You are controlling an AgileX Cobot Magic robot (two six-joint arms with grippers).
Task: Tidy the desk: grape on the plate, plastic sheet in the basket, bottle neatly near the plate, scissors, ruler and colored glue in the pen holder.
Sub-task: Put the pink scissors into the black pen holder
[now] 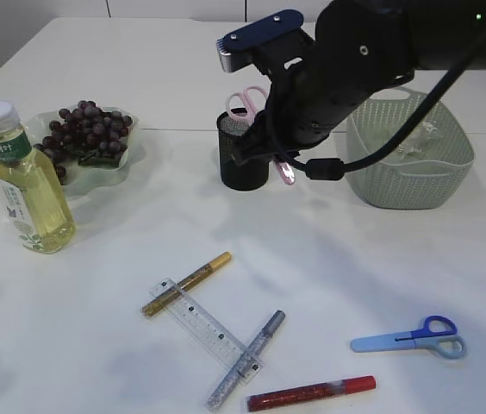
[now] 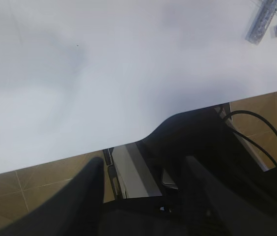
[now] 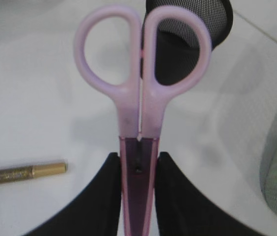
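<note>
Pink scissors point(image 3: 141, 98) are clamped by right fingers point(image 3: 110, 196) beside pen holder point(image 1: 243, 159) | left fingers point(image 2: 87, 196) are held apart, empty, past tabletop point(image 2: 104, 73) edge.

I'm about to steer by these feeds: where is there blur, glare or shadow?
Right wrist view: pink scissors fairly sharp, black mesh pen holder and tabletop behind them soft. Left wrist view: white table washed out with faint shadows, the dark left gripper underexposed. Exterior view: sharp, evenly lit, soft shadows only; the right arm hides part of the basket.
</note>
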